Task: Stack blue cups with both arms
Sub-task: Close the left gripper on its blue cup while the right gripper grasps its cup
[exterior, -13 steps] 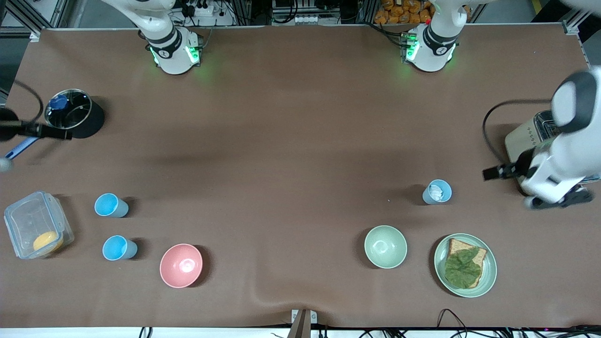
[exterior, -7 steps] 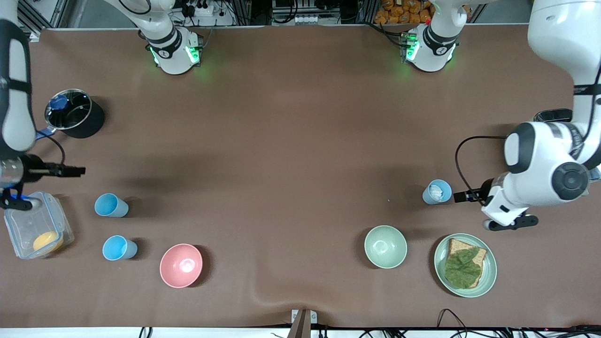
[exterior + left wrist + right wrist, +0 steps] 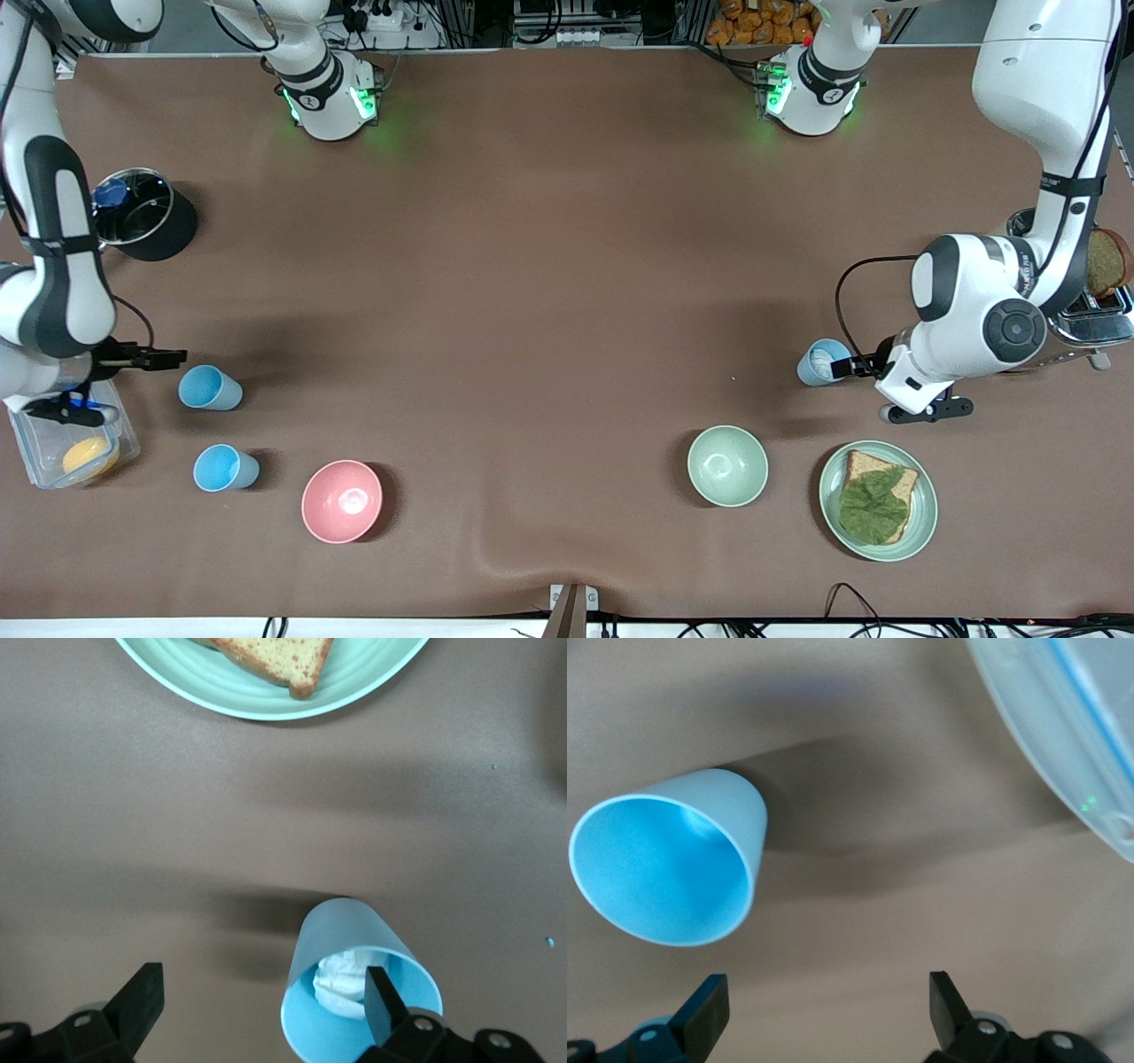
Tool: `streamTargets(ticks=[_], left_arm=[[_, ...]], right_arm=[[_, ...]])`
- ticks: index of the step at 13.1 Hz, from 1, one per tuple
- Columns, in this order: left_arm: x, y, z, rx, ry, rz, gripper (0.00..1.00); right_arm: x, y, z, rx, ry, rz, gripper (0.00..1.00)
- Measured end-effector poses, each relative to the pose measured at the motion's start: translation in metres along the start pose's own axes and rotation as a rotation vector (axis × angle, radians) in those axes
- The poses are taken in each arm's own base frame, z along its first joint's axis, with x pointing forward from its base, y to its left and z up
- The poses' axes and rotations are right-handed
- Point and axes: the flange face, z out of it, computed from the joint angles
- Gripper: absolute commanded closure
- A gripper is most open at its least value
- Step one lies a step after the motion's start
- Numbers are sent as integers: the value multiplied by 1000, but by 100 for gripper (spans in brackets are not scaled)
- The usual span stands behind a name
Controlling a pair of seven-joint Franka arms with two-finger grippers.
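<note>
Two bright sky-blue cups (image 3: 209, 388) (image 3: 226, 468) stand at the right arm's end of the table. A paler blue cup (image 3: 822, 361) with something white and crumpled inside stands at the left arm's end. My right gripper (image 3: 165, 358) is open and empty, low beside the farther bright cup; in the right wrist view the gripper (image 3: 826, 1005) is off to one side of that cup (image 3: 664, 870). My left gripper (image 3: 858, 365) is open beside the pale cup. In the left wrist view (image 3: 261, 1001) one fingertip (image 3: 381, 997) is over the cup's (image 3: 345, 930) mouth, and the other is clear of it.
A pink bowl (image 3: 341, 501) stands near the bright cups. A clear plastic box (image 3: 40, 452) and a black pot (image 3: 142, 221) are at the right arm's end. A pale green bowl (image 3: 727, 465), a green plate (image 3: 921, 514) with toast and a toaster (image 3: 1094, 306) are near the pale cup.
Both arms have come down. The right gripper came from beside the pot down to the farther bright cup. The left gripper came down beside the pale cup.
</note>
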Motion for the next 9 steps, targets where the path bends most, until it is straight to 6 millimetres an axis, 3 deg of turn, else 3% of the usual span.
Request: streamTargets(ticks=[3, 4, 5, 7, 8, 9], left_arm=[[-8, 0, 18, -5, 14, 1, 2], [-10, 0, 22, -5, 12, 2, 11], [-12, 0, 25, -5, 8, 2, 29], [-13, 0, 26, -5, 6, 3, 92], [-13, 2, 26, -5, 6, 6, 100], [-14, 6, 26, -5, 6, 13, 100]], right_arm=[[3, -5, -11, -1, 22, -8, 0], [3, -6, -13, -1, 27, -10, 0], [5, -7, -15, -2, 41, -12, 0], [11, -13, -18, -6, 91, -21, 0], [14, -16, -16, -7, 104, -26, 0], [16, -18, -11, -8, 108, -29, 0]])
